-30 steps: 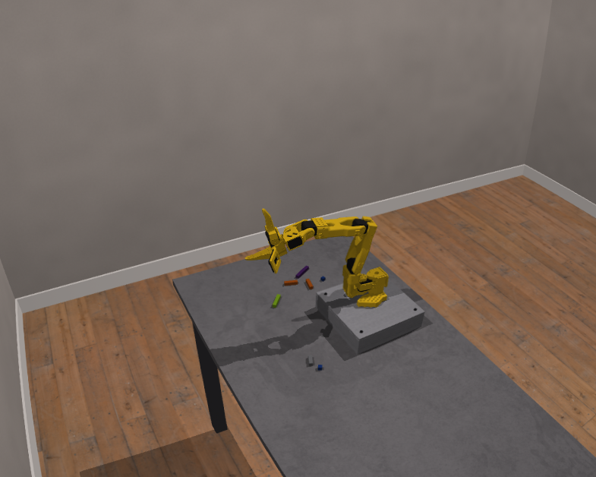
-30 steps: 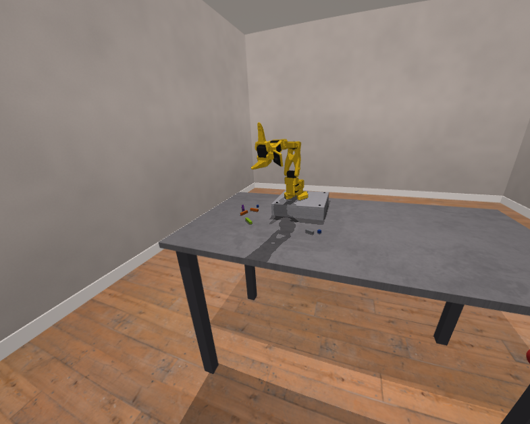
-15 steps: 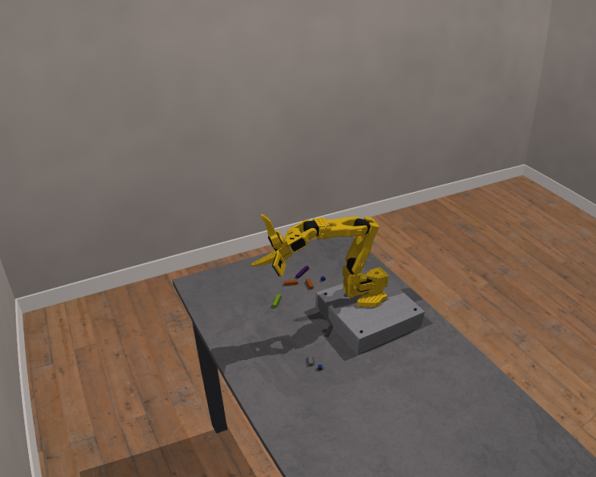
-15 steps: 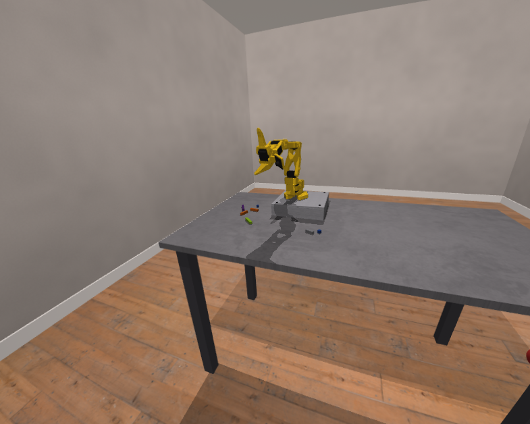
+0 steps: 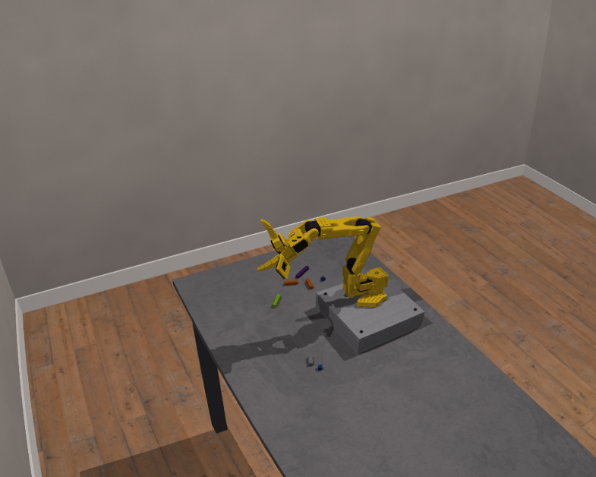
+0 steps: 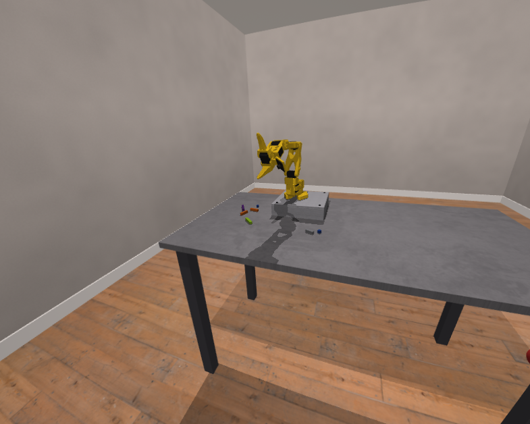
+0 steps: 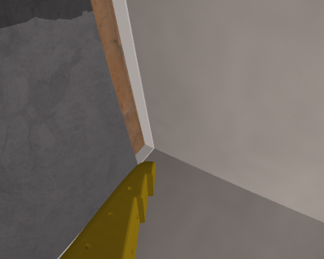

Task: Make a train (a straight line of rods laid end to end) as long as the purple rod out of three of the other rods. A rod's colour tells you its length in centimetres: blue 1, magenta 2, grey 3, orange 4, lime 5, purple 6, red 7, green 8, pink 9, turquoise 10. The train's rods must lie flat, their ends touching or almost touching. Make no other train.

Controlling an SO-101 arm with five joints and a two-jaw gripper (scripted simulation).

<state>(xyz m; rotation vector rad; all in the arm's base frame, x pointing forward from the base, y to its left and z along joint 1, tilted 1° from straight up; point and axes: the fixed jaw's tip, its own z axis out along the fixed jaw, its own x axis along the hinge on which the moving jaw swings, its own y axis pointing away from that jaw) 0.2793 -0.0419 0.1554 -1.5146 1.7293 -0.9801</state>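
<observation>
My gripper (image 5: 260,245) (image 6: 258,156) is wide open and empty, held in the air above the far left part of the table. The purple rod (image 5: 301,271) (image 6: 242,207) lies below it. Two orange rods (image 5: 290,282) (image 5: 309,283) (image 6: 244,213) (image 6: 254,209), a blue rod (image 5: 322,279) (image 6: 257,205) and a lime rod (image 5: 275,301) (image 6: 248,221) lie close by, all apart from one another. A grey rod (image 5: 309,361) (image 6: 308,231) and a second blue rod (image 5: 319,368) (image 6: 319,231) lie side by side in front of the base. The wrist view shows only my fixed jaw (image 7: 115,242), bare table, floor and wall.
The arm stands on a grey base block (image 5: 385,323) (image 6: 310,208) on the dark grey table (image 5: 390,410) (image 6: 416,246). The table's left edge runs near the lime rod. A wooden floor and grey walls surround the table.
</observation>
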